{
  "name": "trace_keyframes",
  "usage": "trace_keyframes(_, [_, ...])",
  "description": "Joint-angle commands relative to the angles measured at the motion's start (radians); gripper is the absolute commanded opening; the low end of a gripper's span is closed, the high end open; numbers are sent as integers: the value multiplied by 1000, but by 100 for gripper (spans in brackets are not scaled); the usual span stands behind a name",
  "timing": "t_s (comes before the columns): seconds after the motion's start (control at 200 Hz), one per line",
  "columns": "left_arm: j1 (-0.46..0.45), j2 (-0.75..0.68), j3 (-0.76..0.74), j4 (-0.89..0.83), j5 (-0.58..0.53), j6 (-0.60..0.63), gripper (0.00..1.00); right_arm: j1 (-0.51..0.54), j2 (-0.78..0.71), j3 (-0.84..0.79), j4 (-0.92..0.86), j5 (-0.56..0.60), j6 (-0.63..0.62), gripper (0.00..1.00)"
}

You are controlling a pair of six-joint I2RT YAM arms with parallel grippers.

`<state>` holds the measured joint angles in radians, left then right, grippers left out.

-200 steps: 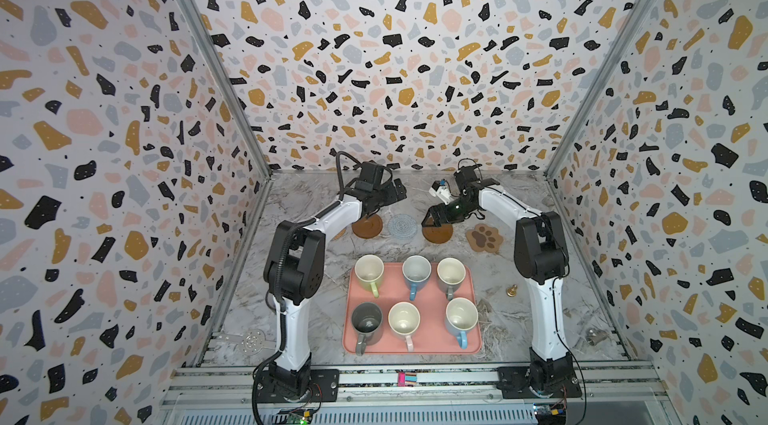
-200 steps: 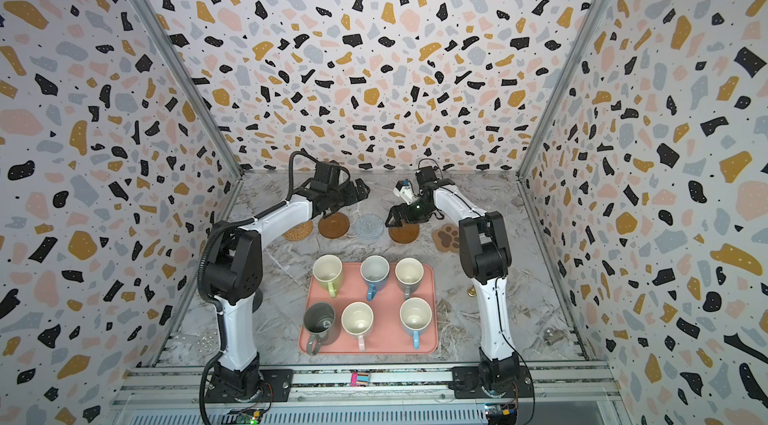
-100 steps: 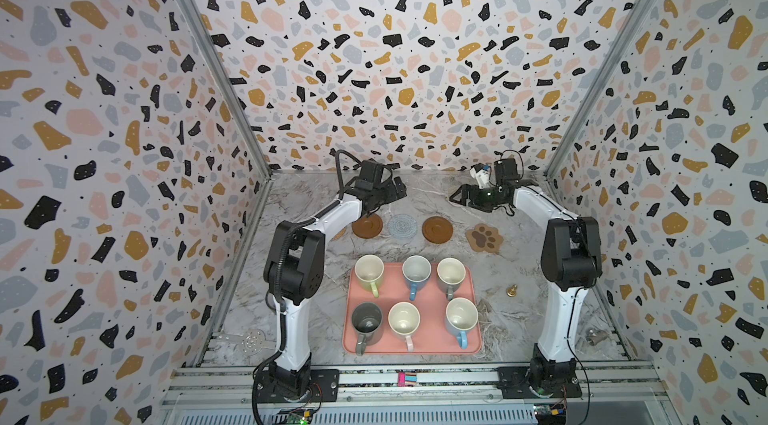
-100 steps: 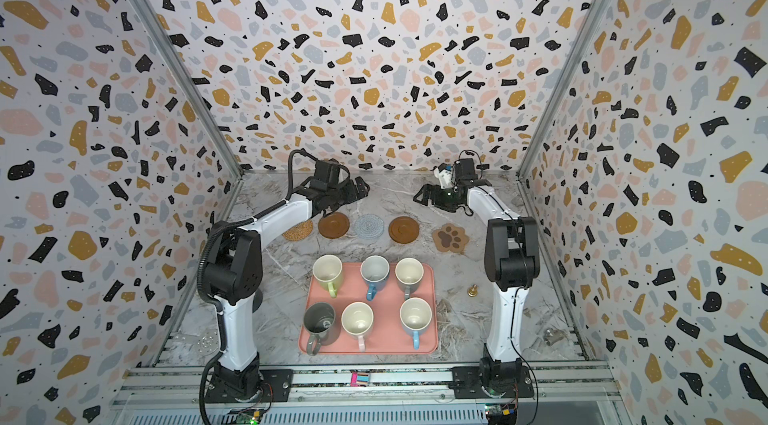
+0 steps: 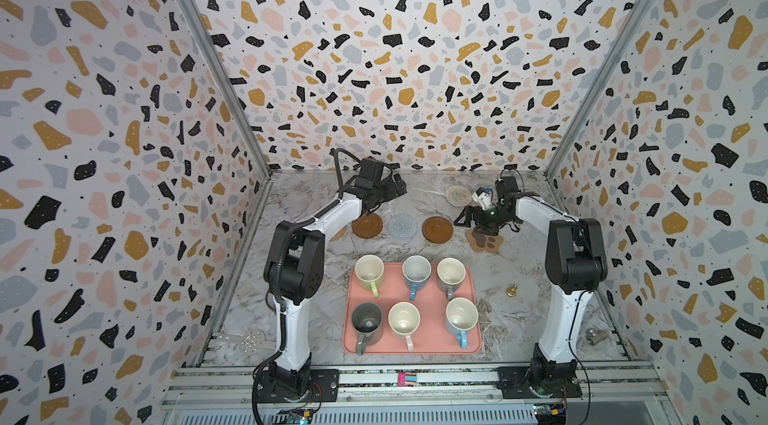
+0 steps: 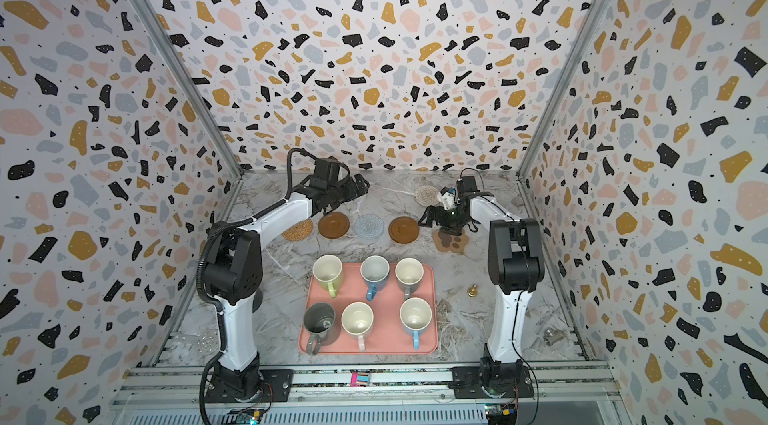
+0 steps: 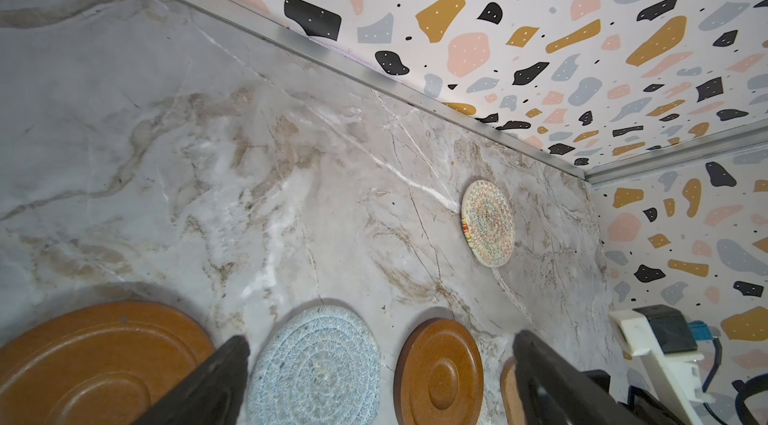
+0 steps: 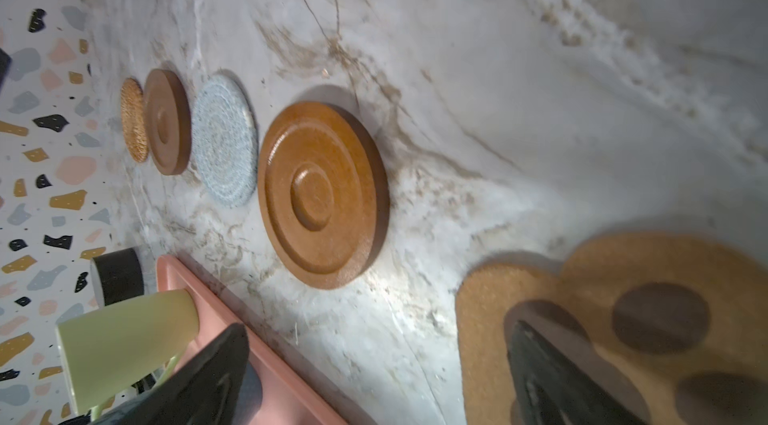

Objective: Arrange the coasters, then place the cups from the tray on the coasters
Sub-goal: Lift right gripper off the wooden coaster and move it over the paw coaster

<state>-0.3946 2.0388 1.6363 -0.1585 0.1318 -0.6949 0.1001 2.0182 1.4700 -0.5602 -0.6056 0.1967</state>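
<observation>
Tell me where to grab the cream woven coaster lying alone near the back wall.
Grip its rim. The cream woven coaster lies flat on the marble tabletop, touching nothing, so there is no body to pinch. Probably come down steeply on the edge facing the salmon-pink tray, one of the jaws nudged under the rim, one on top. The right gripper is closest.

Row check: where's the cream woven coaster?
In both top views the cream woven coaster lies far back, right of centre, behind the right-hand wooden disc, by the right gripper.
</observation>
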Motion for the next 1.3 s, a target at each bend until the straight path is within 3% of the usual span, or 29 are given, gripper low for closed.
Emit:
trace_keyframes(0.0, [1,7,39,20,-5,-3,100,-18,-115,-37,-64,55,-21,99])
trace_keyframes(0.32, [0,4,13,27,8,0,100,-132,-250,-183,-42,55,57,99])
trace_keyframes(0.531, [1,10,14,28,17,0,100,-219,-254,-263,46,-3,125,99])
trace_keyframes(0.896, [1,-11,-19,45,12,-10,100,-227,-240,-389,199,-65,217,99])
trace_keyframes(1.292, [1,-18,-19,44,8,-12,100,-227,-213,-418,279,-107,275,99])
